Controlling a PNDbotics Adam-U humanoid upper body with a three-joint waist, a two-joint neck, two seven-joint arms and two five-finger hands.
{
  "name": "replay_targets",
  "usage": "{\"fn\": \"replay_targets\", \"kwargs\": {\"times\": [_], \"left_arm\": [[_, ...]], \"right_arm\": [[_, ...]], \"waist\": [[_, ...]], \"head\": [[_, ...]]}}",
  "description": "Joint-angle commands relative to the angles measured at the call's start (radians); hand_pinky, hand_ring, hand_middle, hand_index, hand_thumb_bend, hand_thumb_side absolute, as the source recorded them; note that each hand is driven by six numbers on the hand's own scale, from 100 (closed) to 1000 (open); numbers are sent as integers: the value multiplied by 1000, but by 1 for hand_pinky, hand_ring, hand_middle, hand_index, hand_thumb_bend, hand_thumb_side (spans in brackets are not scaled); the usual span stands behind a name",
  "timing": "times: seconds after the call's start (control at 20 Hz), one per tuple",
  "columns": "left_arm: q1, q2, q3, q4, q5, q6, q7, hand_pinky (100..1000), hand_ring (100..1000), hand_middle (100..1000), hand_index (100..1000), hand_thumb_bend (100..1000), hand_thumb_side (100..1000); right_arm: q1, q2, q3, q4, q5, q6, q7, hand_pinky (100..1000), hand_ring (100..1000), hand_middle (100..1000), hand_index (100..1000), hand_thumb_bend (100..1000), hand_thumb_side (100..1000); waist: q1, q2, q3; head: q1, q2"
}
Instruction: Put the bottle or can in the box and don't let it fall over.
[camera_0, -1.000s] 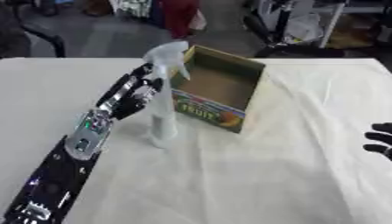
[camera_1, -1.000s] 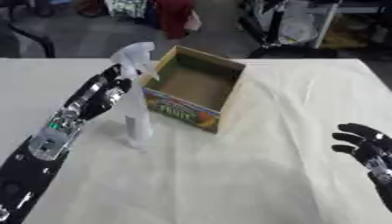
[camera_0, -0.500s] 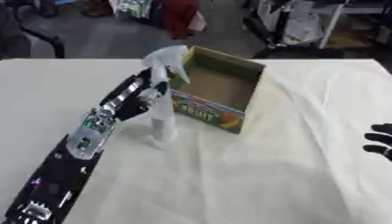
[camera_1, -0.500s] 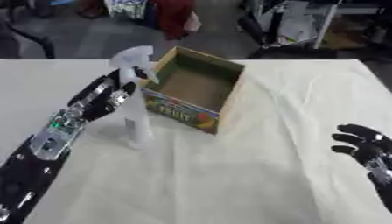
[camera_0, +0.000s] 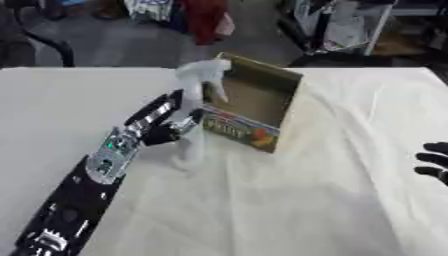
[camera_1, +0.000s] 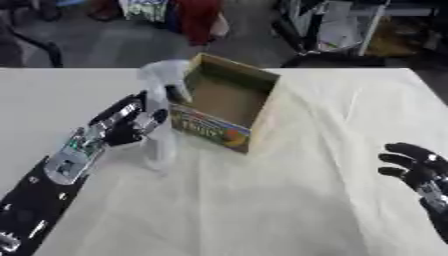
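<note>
Two robot hands showed over the white-clothed table (camera_0: 289, 200). From the table's near left corner the left arm ran up and inward, black with silver joints and a small green-lit panel near the wrist. At its end the left robot hand (camera_0: 162, 125) met the side of a pale, translucent spray bottle (camera_0: 194, 117). Its fingers reached up along the bottle's body and its thumb curled toward the front, so the hand appeared to be grasping the bottle around its middle.

That bottle stood upright on the table, base down on the cloth, with its white trigger head (camera_0: 206, 75) at the top pointing toward the box. It was outside the box, just beside the box's near left corner, and its head reached above the box's rim.

Toward the table's far edge, a little left of the middle, sat an open cardboard box (camera_1: 229, 102), turned at an angle to the table edges. Its brown inside faced upward, and its near outer wall carried a colourful fruit print with lettering.

At the table's near right edge the right robot hand (camera_1: 413, 167) rested idle, fingers spread and relaxed, gripping nothing, well apart from the box and bottle.
</note>
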Motion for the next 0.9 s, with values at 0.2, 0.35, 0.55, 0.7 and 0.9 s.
{"fn": "replay_targets", "kwargs": {"times": [0.2, 0.35, 0.55, 0.7, 0.9], "left_arm": [[-12, 4, 6, 14, 24, -16, -42, 755, 928, 699, 946, 100, 663], [-10, 6, 10, 15, 39, -8, -36, 746, 914, 673, 933, 100, 610], [-6, 11, 12, 12, 50, 8, -19, 705, 852, 582, 884, 100, 505], [-2, 13, 16, 16, 46, 33, 5, 608, 729, 443, 788, 100, 506], [1, 8, 18, 34, 62, 62, 22, 451, 532, 238, 620, 100, 594]], "right_arm": [[-12, -9, 0, -12, -9, 1, 1, 777, 837, 820, 845, 100, 558], [-12, -9, 0, -13, -9, 1, 1, 777, 836, 819, 845, 100, 558], [-11, -9, 0, -13, -8, 1, 0, 777, 836, 818, 844, 100, 557], [-11, -9, 0, -12, -7, 0, -1, 777, 836, 817, 844, 100, 558], [-10, -9, 0, -11, -6, 0, -1, 778, 836, 817, 844, 100, 558]], "waist": [[0, -9, 0], [0, -9, 2], [-1, -9, 4], [-1, -9, 6], [-2, -9, 7]], "head": [[0, -12], [0, -13], [-1, -14], [-1, -15], [-1, -16]]}}
